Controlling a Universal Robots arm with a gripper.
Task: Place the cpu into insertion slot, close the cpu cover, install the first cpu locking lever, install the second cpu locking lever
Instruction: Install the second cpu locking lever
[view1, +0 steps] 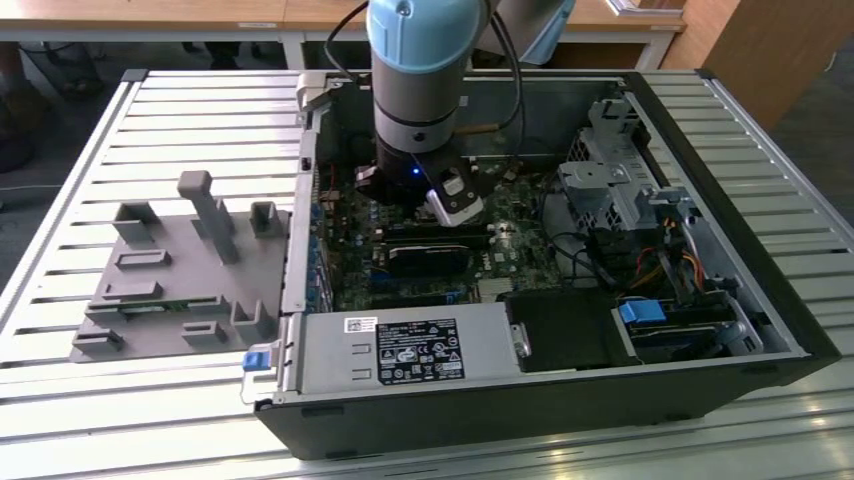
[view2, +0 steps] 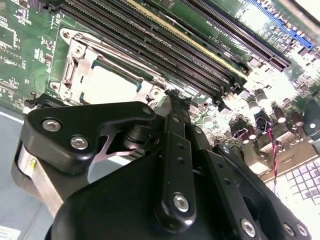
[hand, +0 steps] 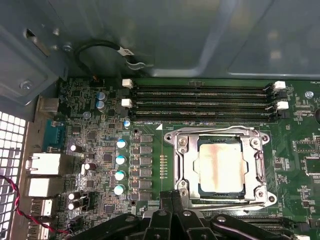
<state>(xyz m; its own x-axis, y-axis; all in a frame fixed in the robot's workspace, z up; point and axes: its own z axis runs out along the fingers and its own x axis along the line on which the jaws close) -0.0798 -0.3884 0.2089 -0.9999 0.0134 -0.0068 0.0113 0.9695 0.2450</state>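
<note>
In the first wrist view you see the cpu (hand: 221, 168) seated in the insertion slot (hand: 221, 195), with the cpu cover (hand: 186, 167) lying flat around it; the chip's silver top shows through the cover's window. The gripper (hand: 172, 196) sits just beside a corner of the cover, next to a bank of memory slots, its fingers pressed together and holding nothing. In the exterior view, the arm (view1: 420, 90) hides the socket. You cannot make out the locking levers' positions.

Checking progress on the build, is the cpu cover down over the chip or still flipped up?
Down. In the first wrist view the cpu cover lies flat around the cpu, whose metal top shows through its window.
</note>
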